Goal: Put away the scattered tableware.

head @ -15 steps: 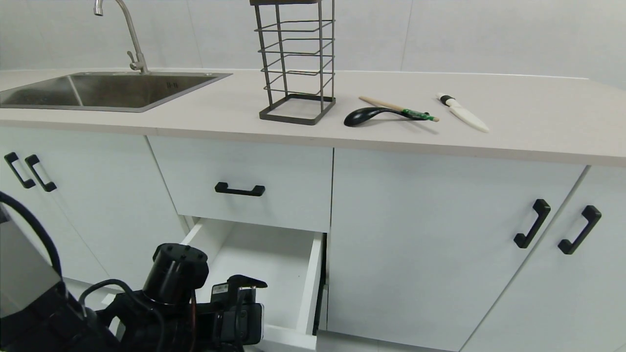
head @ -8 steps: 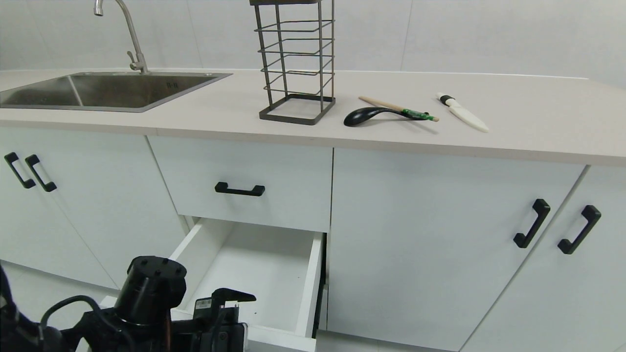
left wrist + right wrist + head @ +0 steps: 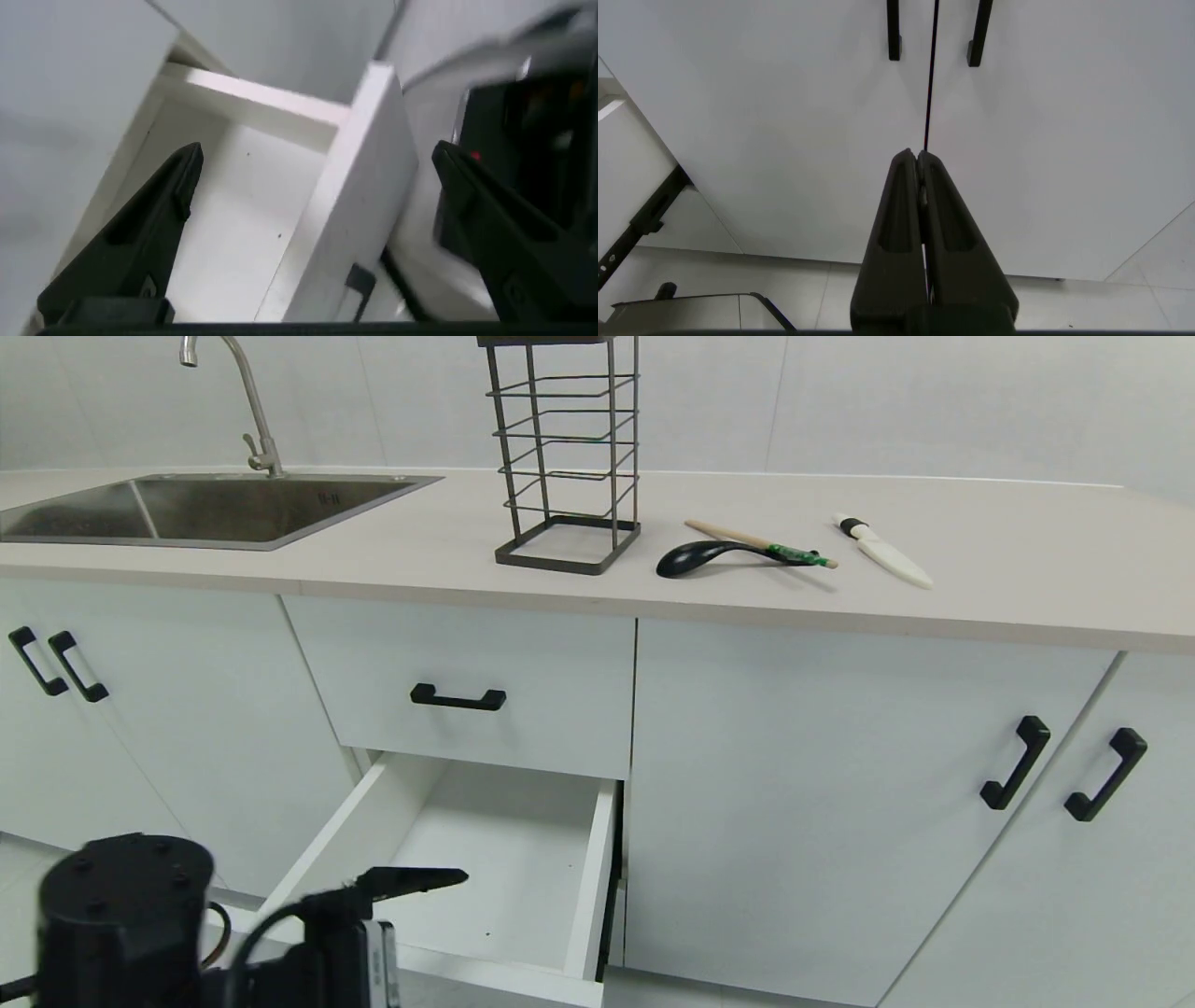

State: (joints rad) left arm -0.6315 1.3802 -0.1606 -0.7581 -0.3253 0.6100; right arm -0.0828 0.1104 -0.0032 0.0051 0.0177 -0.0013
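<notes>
left gripper (image 3: 316, 163) spread wide, empty, near pulled-out drawer (image 3: 593, 868) | right gripper (image 3: 921, 166) pressed together, empty, facing cabinet doors (image 3: 1046, 140) | spoon (image 3: 695, 558), knife (image 3: 887, 553) lie on surface (image 3: 1027, 560) beside rack (image 3: 569, 457)

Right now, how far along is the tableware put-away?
Done: the lower drawer stands open, with nothing visible inside it.
In hand: nothing. The left gripper is open in front of the drawer; the right gripper is shut and empty, facing the cabinet doors.
Left: the spoon, wooden stick and knife all lie on the counter, so no item is put away yet.
</notes>
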